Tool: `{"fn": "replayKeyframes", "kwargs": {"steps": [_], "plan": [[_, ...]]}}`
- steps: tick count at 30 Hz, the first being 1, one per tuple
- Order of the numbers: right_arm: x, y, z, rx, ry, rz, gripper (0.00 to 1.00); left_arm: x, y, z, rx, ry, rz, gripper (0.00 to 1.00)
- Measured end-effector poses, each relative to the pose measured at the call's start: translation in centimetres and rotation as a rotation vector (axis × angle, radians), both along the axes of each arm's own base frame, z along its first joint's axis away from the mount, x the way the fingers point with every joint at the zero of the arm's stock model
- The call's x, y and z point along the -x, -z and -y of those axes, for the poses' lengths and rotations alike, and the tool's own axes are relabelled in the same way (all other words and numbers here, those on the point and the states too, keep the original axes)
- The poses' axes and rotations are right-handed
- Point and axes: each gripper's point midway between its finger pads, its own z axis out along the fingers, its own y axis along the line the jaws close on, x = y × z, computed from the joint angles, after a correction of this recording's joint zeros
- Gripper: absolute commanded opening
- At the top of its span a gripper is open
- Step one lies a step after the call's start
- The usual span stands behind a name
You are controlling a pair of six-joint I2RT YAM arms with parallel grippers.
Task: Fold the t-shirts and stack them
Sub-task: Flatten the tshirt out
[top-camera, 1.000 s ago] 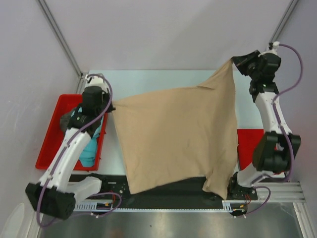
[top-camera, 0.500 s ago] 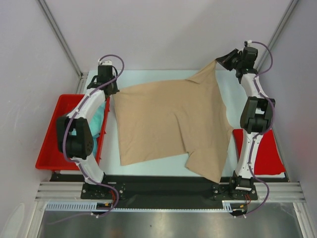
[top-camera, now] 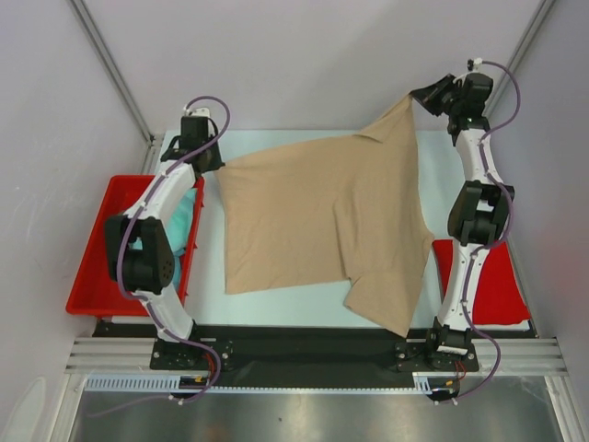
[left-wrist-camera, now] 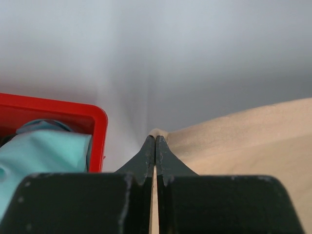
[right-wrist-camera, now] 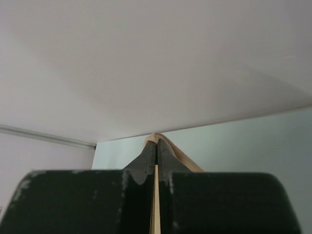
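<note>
1. My left gripper [top-camera: 215, 166] is pinched tight on one corner of the large tan-beige cloth t-shirt [top-camera: 322, 221]. In the left wrist view a nub of tan cloth pokes out at 12 o'clock, just past my closed fingertips [left-wrist-camera: 147, 148].
2. My right gripper [top-camera: 414, 96] is clamped the same way on another corner, which is drawn up into a peak.
3. The shirt stretches between both pinches, running toward 4 o'clock from my left fingers and toward 7 o'clock from my right. Its lower part lies on the pale table [top-camera: 276, 306].
4. The teal cloth t-shirt [left-wrist-camera: 48, 151] sits in the red plastic tray [top-camera: 92, 267], at 9 o'clock of the tan one.
5. The flat red mat [top-camera: 502, 285] lies at 4 o'clock.
</note>
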Motion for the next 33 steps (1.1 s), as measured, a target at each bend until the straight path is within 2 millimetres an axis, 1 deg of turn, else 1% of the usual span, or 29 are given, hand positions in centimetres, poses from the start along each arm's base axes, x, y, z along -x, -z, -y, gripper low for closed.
{"fn": "replayKeyframes", "kwargs": {"steps": [2, 4, 5, 7, 9, 11, 13, 14, 16, 18, 20, 21, 22, 23, 25, 28, 29, 31, 33], "plan": [[0.2, -1.8, 0.0, 0.006, 0.001, 0.031, 0.00, 0.6, -1.5, 0.3, 0.019, 0.008, 0.020, 0.00], [1.1, -4.0, -0.2, 0.012, 0.004, 0.050, 0.00, 1.4, -4.3, 0.5, 0.045, 0.012, 0.068, 0.00], [1.6, -5.1, -0.2, 0.015, 0.006, 0.058, 0.00, 1.8, -6.2, 0.7, 0.061, 0.017, 0.106, 0.00], [3.6, -8.6, -0.5, 0.027, 0.015, 0.093, 0.00, 3.1, -10.4, 0.9, 0.092, 0.026, 0.194, 0.00], [6.3, -13.1, -1.0, 0.044, 0.018, 0.153, 0.00, 5.2, -14.8, 1.1, 0.123, 0.037, 0.287, 0.00], [10.1, -18.7, -1.5, 0.069, 0.025, 0.243, 0.00, 8.1, -19.8, 1.2, 0.156, 0.053, 0.404, 0.00], [15.0, -24.8, -1.9, 0.100, 0.038, 0.358, 0.00, 11.7, -24.3, 1.0, 0.176, 0.065, 0.513, 0.00], [17.2, -27.0, -2.1, 0.109, 0.045, 0.403, 0.00, 13.5, -26.5, 0.9, 0.182, 0.071, 0.565, 0.00], [23.3, -32.3, -2.7, 0.133, 0.061, 0.530, 0.00, 16.8, -30.3, 0.6, 0.188, 0.082, 0.656, 0.00], [29.2, -36.2, -3.3, 0.151, 0.075, 0.638, 0.00, 20.7, -33.9, 0.4, 0.187, 0.091, 0.746, 0.00], [35.3, -39.6, -4.0, 0.166, 0.094, 0.753, 0.00, 24.8, -37.0, 0.5, 0.190, 0.114, 0.834, 0.00], [38.0, -40.8, -4.2, 0.171, 0.105, 0.799, 0.00, 26.5, -38.1, 0.6, 0.197, 0.132, 0.869, 0.00], [40.4, -41.6, -4.4, 0.175, 0.118, 0.835, 0.00, 28.7, -39.2, 0.5, 0.206, 0.146, 0.909, 0.00], [42.7, -42.4, -4.6, 0.181, 0.130, 0.872, 0.00, 30.3, -39.8, 0.3, 0.212, 0.150, 0.936, 0.00], [46.8, -43.7, -4.8, 0.196, 0.154, 0.937, 0.00, 34.5, -41.5, -0.8, 0.227, 0.148, 1.015, 0.00], [52.9, -45.4, -5.3, 0.218, 0.190, 1.032, 0.00, 40.1, -43.8, -2.5, 0.258, 0.150, 1.131, 0.00], [54.3, -45.7, -5.4, 0.222, 0.198, 1.052, 0.00, 41.9, -44.4, -3.1, 0.271, 0.147, 1.167, 0.00], [56.9, -46.4, -5.6, 0.229, 0.216, 1.093, 0.00, 44.7, -45.5, -4.5, 0.292, 0.128, 1.223, 0.00], [58.7, -46.9, -5.7, 0.232, 0.228, 1.119, 0.00, 46.5, -46.1, -5.5, 0.306, 0.110, 1.258, 0.00]]}}
